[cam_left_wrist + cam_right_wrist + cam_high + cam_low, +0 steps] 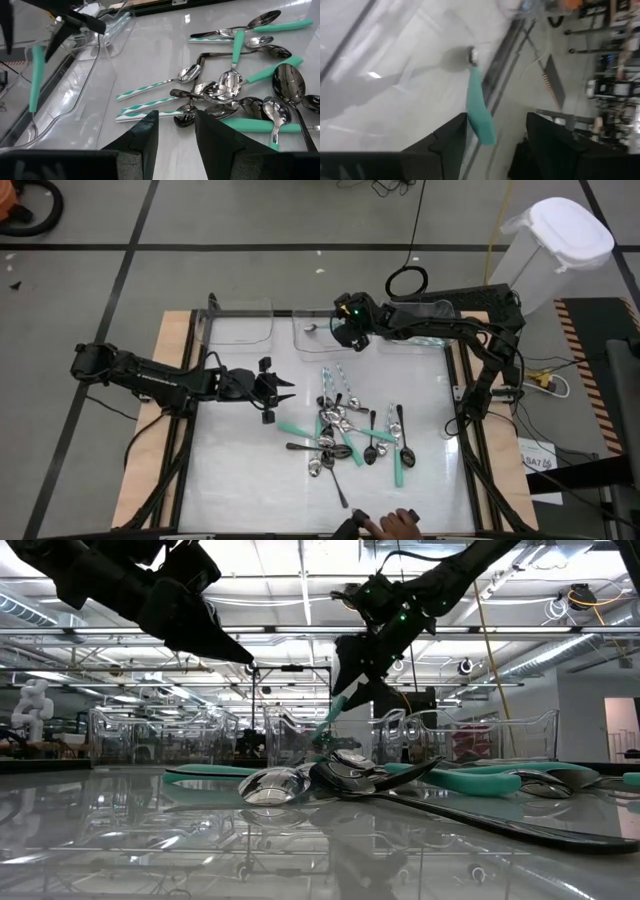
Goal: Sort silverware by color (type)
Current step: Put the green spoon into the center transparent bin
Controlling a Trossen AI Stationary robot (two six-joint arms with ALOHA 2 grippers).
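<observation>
While the heap of silverware (345,438) lies on the glossy table (240,470) toward its near edge, a person's hand (398,523) shows at that edge, close to the nearest dark spoon. In the heap, dark spoons, silver spoons with teal-green handles (260,75) and silver ones with pale striped handles (150,90) cross and overlap one another; several bowls touch, and the low view shows a shiny spoon bowl (275,783) at the front with dark handles running off beside it.

Farther back, the left gripper (272,390) hangs over the table just left of the heap. Its 2 fingers (142,137) stand a little apart with nothing between them, pointing toward the striped spoons.

At the far edge stand the clear plastic bins (240,325), side by side. The right gripper (347,328) is above the middle bin, its fingers (445,142) half open. 1 teal-handled spoon (479,107) sits between those fingers without either one touching it, handle near the gripper and bowl down against the clear bin floor. The left wrist view shows that same spoon (34,80) hanging almost upright beneath the right gripper, at the bin wall. A white lidded container (555,245) stands off the table beyond the right arm.
</observation>
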